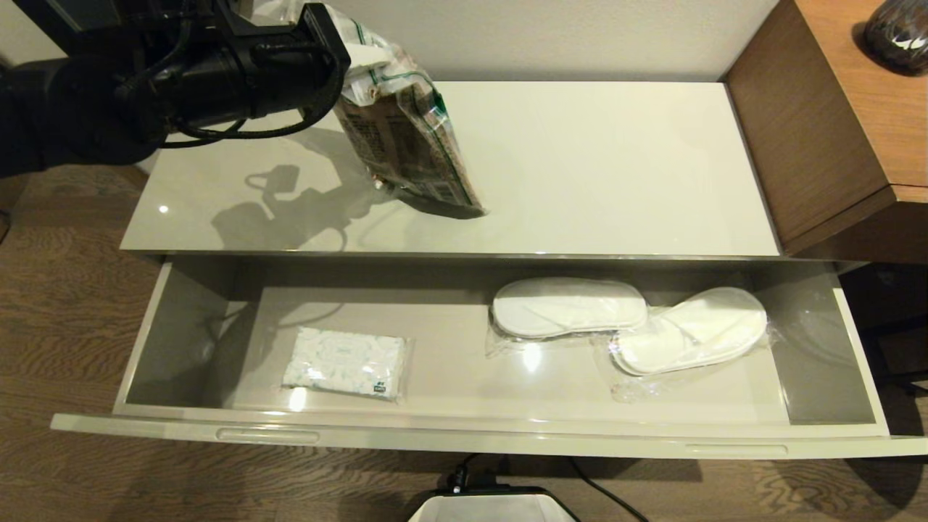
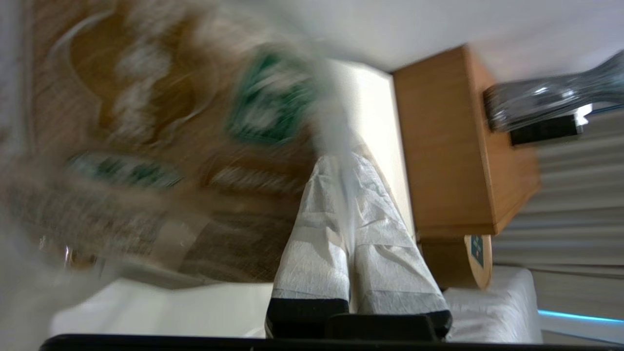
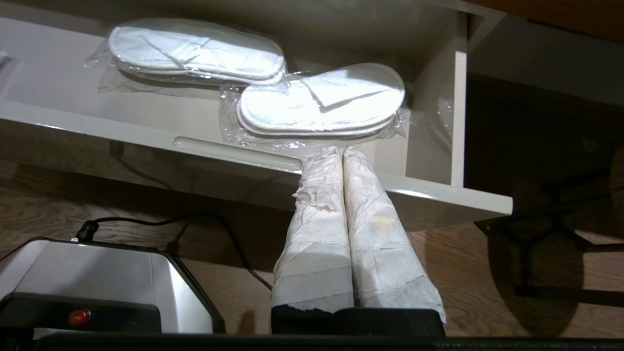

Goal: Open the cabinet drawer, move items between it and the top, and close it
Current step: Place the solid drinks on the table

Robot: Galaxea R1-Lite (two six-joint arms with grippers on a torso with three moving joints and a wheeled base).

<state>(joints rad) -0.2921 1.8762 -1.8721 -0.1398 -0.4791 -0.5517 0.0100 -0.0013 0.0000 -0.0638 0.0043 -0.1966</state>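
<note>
Head view shows the clear brown snack bag with green band [image 1: 406,138] hanging long axis downward from the left gripper [image 1: 348,61], clamped on its upper end, its lower corner by the glossy beige cabinet top [image 1: 616,167] toward the front middle; the right gripper [image 3: 343,161], closed and empty, waits before the open drawer [image 1: 471,428].

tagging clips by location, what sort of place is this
Probably a hotel room. The open drawer holds two pairs of wrapped disposable slippers and a tissue pack, guest supplies, below a glossy cabinet top beside a wooden unit.
</note>
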